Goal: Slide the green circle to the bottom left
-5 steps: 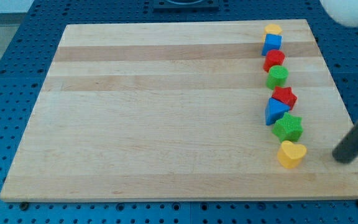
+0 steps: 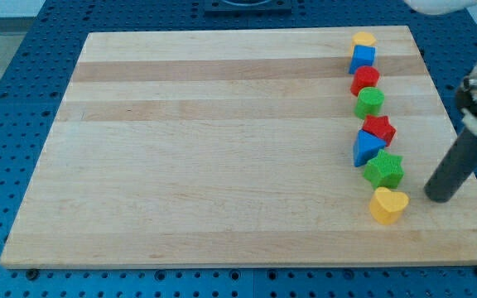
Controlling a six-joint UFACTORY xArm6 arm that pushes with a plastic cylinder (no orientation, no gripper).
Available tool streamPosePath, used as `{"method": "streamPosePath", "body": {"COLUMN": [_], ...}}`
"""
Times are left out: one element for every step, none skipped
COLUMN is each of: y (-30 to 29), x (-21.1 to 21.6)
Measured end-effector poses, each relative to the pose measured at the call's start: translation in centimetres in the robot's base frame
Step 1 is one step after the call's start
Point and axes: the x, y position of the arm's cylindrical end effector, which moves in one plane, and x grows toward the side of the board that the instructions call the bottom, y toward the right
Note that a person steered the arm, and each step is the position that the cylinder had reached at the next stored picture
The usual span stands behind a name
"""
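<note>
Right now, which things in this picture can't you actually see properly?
- The arm above my tip: cut off by the view's right and top edges.
- Yellow block at the view's top: shape unclear, the blue block covers its lower part.
- Blue triangle: partly hidden by the green star.
- Whether the green circle touches its neighbours: too small to tell.

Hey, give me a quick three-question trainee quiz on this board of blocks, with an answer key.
1. True or false: my tip touches the green circle.
2. Which block lies nearest the view's bottom? A) yellow heart B) blue cube C) red star
3. Fill in: the blocks line up along the view's ____ side of the wooden board.

Key: 1 false, it stands apart, right of the green star; 2 A; 3 right.
</note>
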Motion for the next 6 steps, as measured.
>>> {"method": "streamPosePath", "body": {"y": [-1.1, -3.9, -5.9, -5.4, -0.7, 5.5], "x": [-2.2, -0.8, -0.3, -0.1, 0.3, 2.2]}}
